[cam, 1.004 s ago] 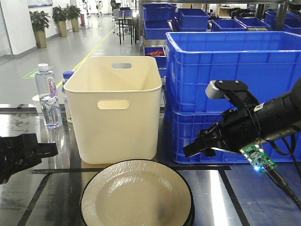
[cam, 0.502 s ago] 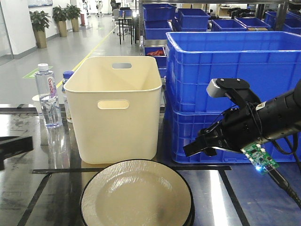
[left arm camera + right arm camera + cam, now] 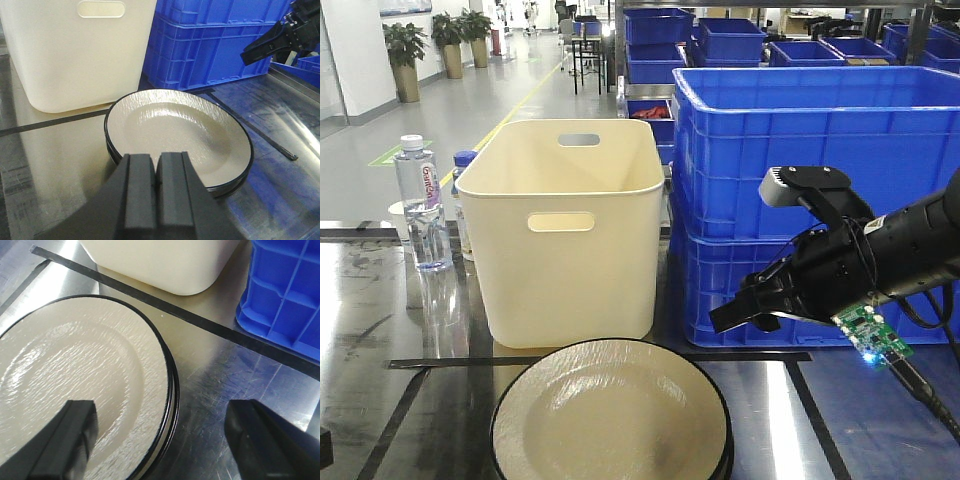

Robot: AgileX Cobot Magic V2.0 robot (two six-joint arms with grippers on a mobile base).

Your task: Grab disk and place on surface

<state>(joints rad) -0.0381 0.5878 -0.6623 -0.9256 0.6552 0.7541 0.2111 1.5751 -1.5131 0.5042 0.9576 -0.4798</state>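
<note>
Your right black two-fingered gripper (image 3: 160, 440) hangs with its jaws spread wide, one finger over the cream, black-rimmed round disk (image 3: 82, 385), the other over the glossy dark grey tabletop (image 3: 220, 390) to its right. The rim shows doubled black edges, so you may be looking at a stack; closing there risks lifting two or chipping the lip. Your left black gripper (image 3: 156, 192), fingers pressed together and empty, is well above the table, off to the disk's left. The tall cream plastic bin (image 3: 565, 230) and blue crates (image 3: 810, 180) crowd the far side; swing wide and you could clip them.
</note>
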